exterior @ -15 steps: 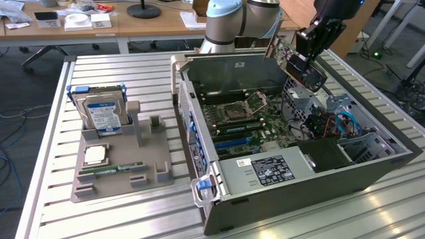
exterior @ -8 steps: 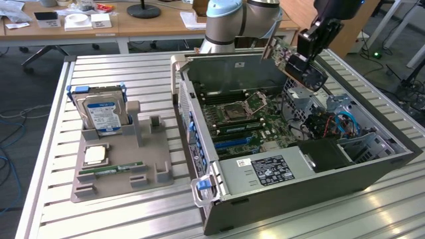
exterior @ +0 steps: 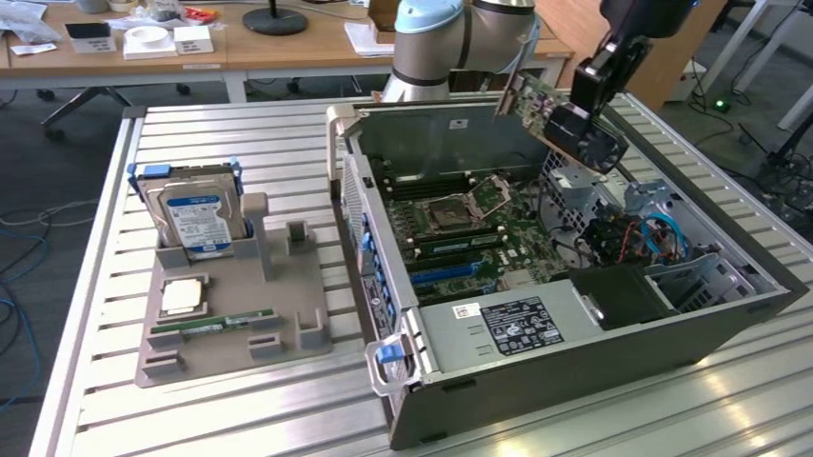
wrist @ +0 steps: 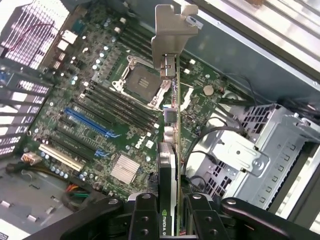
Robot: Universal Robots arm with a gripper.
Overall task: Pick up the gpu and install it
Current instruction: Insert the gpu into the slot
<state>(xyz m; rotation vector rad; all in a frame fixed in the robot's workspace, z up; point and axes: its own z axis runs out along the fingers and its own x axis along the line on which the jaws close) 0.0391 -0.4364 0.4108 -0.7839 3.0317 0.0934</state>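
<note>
The gpu (exterior: 568,122), a thin dark card with a green board and a silver end bracket, hangs tilted in the air over the far side of the open computer case (exterior: 597,352). My gripper (exterior: 595,84) is shut on its upper edge. In the wrist view the gpu (wrist: 172,125) appears edge-on, bracket end farthest from the camera, clamped by my gripper (wrist: 172,217) between the black fingers (wrist: 145,215). It hovers above the motherboard (wrist: 100,65), apart from it, with the blue slot (wrist: 90,122) off to one side and the CPU socket (wrist: 142,82) beside the card's line.
On the exterior view's left a grey holder tray (exterior: 228,352) carries a silver hard drive (exterior: 197,217), a green memory stick (exterior: 216,324) and a CPU chip (exterior: 185,295). Inside the case sit a drive cage (wrist: 250,155), cables and the silver-grey power supply (exterior: 521,324). Desks stand behind the slatted table.
</note>
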